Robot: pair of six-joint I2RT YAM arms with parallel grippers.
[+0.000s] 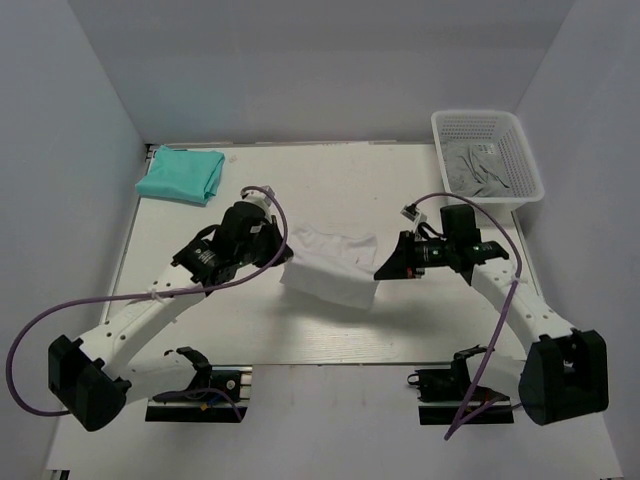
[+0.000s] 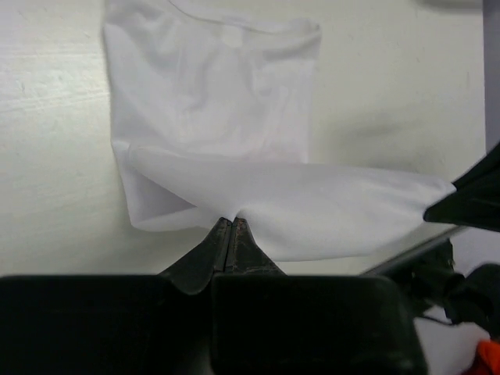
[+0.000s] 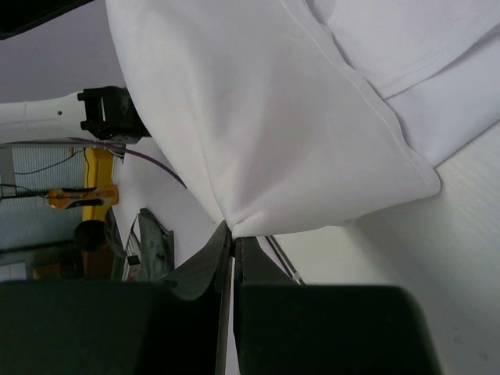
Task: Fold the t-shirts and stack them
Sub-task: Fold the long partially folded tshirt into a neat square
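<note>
A fold of the white t-shirt is in hand. It sits in the middle of the table, its far part lying flat and its near edge raised. The left gripper is pinched tight on the left end of that edge and the right gripper is likewise clamped on the right end, so the cloth hangs between the 2. The next move, I judge, is to carry the raised edge toward the far side over the flat part, both arms level and in step, then let go. The teal t-shirt lies folded at the far left corner, well apart, likely the base for the stack. From above, the arms leave both pinch points in view. The sleeves cannot be made out. The grey cloth in the basket at the far right is too crumpled to identify.
</note>
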